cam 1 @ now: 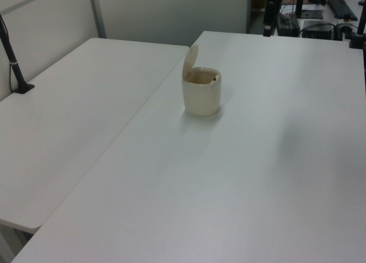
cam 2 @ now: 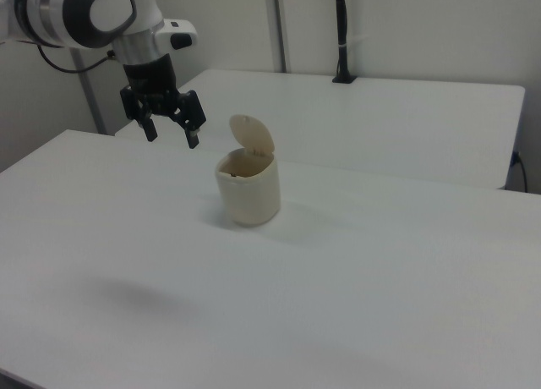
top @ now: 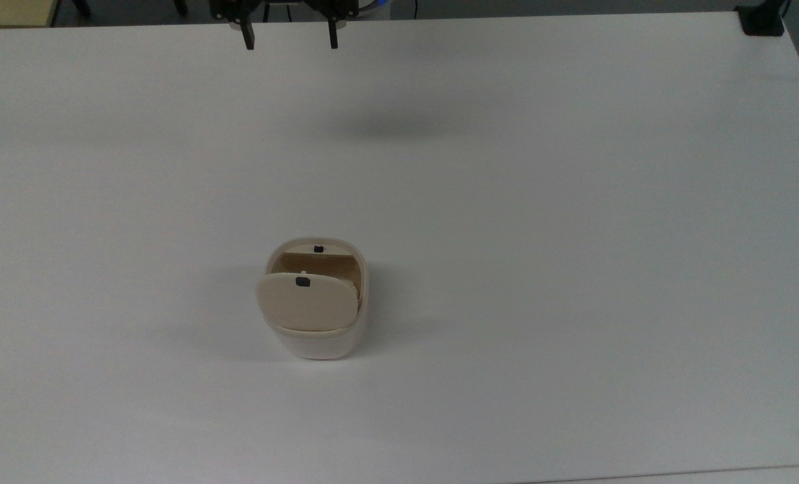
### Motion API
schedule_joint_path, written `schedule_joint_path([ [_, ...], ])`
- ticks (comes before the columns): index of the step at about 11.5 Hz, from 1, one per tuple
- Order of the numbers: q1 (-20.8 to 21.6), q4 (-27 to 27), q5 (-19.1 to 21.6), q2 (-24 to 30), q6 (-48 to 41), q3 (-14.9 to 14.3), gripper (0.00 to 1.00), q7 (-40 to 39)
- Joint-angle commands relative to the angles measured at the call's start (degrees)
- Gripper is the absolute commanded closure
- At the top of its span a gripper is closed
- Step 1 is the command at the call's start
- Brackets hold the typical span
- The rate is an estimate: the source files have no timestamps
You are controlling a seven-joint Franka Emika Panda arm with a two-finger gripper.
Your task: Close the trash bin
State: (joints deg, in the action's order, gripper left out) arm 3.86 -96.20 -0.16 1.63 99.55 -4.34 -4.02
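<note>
The trash bin (top: 317,299) is a small cream plastic tub standing on the white table (top: 574,202). Its hinged lid (top: 307,302) stands raised, leaving the brown inside visible, and a black button (top: 318,249) sits on the rim. The same trash bin (cam 1: 201,91) appears with its lid (cam 1: 190,61) upright in the left view, and the trash bin (cam 2: 248,186) in the right view. My gripper (top: 290,44) hangs open high above the table's far edge, well away from the bin. In the right view the gripper (cam 2: 172,139) is at the bin's left, empty.
A second white table (cam 1: 68,120) adjoins the first. A black pole with a clamp base (cam 1: 16,68) stands on it, and another black clamp (top: 762,20) sits at the top view's upper right corner. Monitors and cables (cam 1: 320,11) lie beyond the table.
</note>
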Motion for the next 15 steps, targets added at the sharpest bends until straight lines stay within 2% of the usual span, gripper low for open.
schedule_joint_path([
  [1,-0.43,-0.92,0.34,1.09,-0.94,0.29,0.00,0.68],
  [9,-0.34,2.76,0.25,-2.24,-0.32,0.20,0.00,1.39],
  [12,-0.34,5.74,0.07,-4.70,-0.23,-0.06,0.00,6.03],
  [15,-0.08,8.57,-0.10,-7.43,0.12,-0.15,0.00,13.94],
])
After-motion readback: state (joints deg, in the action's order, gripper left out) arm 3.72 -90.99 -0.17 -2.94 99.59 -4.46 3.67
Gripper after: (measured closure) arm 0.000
